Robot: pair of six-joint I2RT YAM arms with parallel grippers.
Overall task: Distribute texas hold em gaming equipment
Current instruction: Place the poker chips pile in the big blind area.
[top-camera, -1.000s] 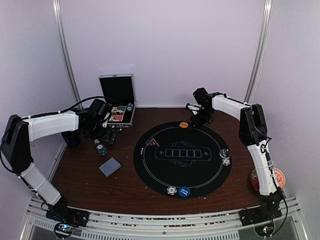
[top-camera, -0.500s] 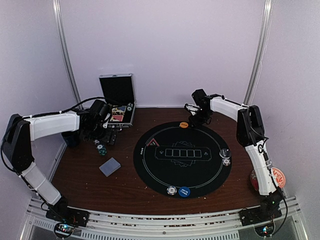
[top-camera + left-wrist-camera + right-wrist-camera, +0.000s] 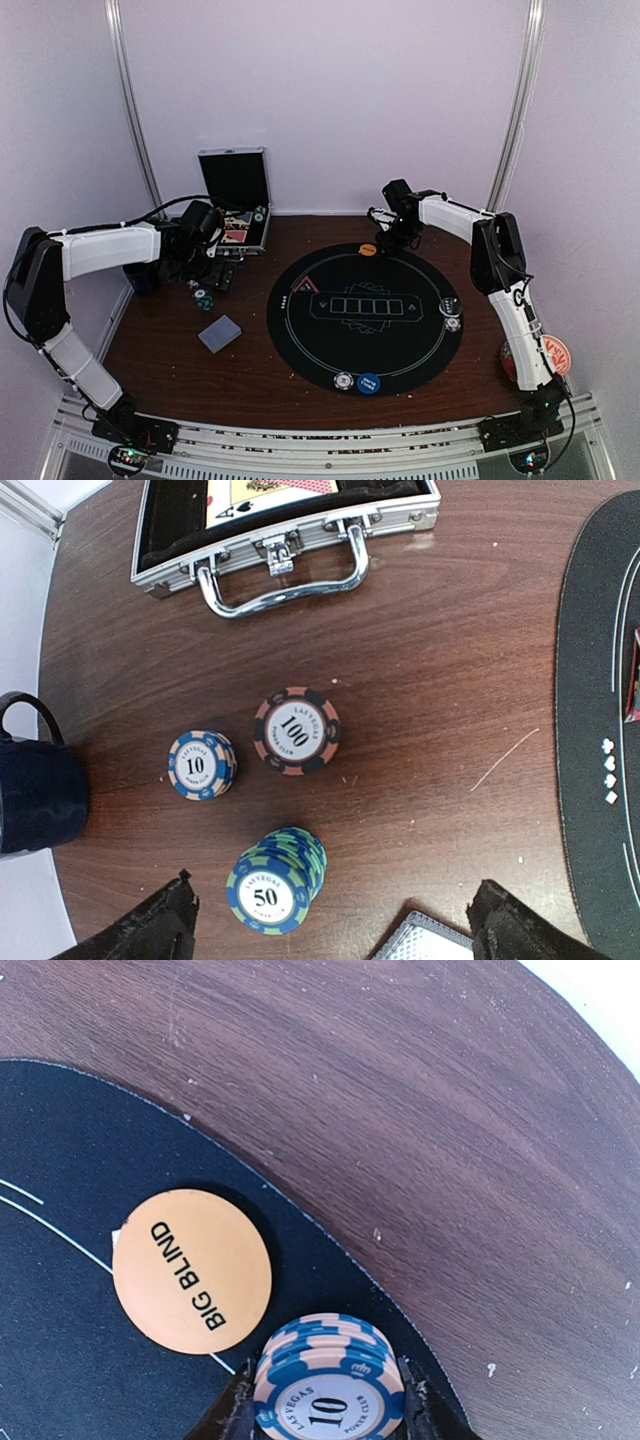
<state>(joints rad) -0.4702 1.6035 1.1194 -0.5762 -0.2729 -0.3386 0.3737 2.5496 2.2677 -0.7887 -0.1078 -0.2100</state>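
My right gripper [image 3: 326,1408] is shut on a short stack of blue-and-peach "10" chips [image 3: 328,1395] at the far rim of the black round mat [image 3: 70,1150], right beside the orange "BIG BLIND" disc [image 3: 192,1270]. My left gripper [image 3: 335,932] is open above the wood table, its fingers [image 3: 150,930] on either side of a teal "50" chip stack [image 3: 275,882]. A "10" stack [image 3: 201,765] and a dark "100" stack [image 3: 296,730] lie further on. The card deck [image 3: 220,333] sits at front left. The mat carries a red triangle [image 3: 304,286] and a blue disc [image 3: 369,383].
An open metal case [image 3: 290,530] with cards in it stands at the back left, and a dark blue mug [image 3: 35,785] is by the left wall. Single chips [image 3: 452,314] lie on the mat's right side, another [image 3: 344,381] at its front. A red cup and saucer [image 3: 555,355] stand at right.
The right arm's elbow has drifted slightly left while its gripper stays at the mat's far rim with the chips. The left arm has hardly moved.
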